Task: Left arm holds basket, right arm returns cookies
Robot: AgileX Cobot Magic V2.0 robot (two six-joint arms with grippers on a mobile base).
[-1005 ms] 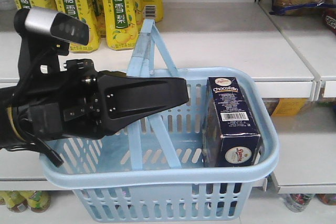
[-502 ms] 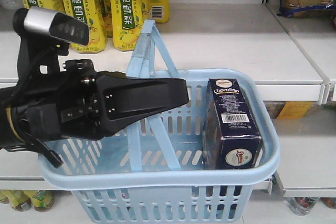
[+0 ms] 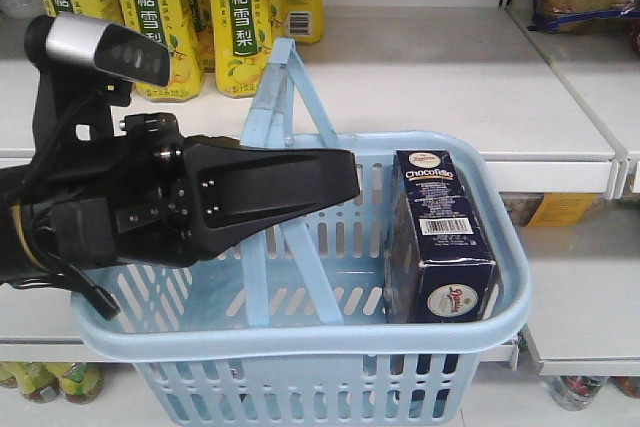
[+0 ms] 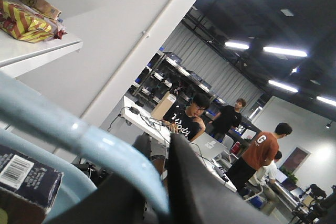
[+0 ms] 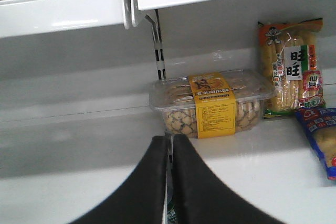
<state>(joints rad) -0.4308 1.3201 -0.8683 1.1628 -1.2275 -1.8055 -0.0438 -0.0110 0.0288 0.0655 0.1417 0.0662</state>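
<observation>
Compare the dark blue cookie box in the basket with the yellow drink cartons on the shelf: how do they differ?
The cookie box is dark navy with white print; the drink cartons are bright yellow with green labels. The box stands alone inside the blue basket, at its right end; the cartons stand in a row on the white shelf behind it. Both stand upright, and both show a barcode.
</observation>
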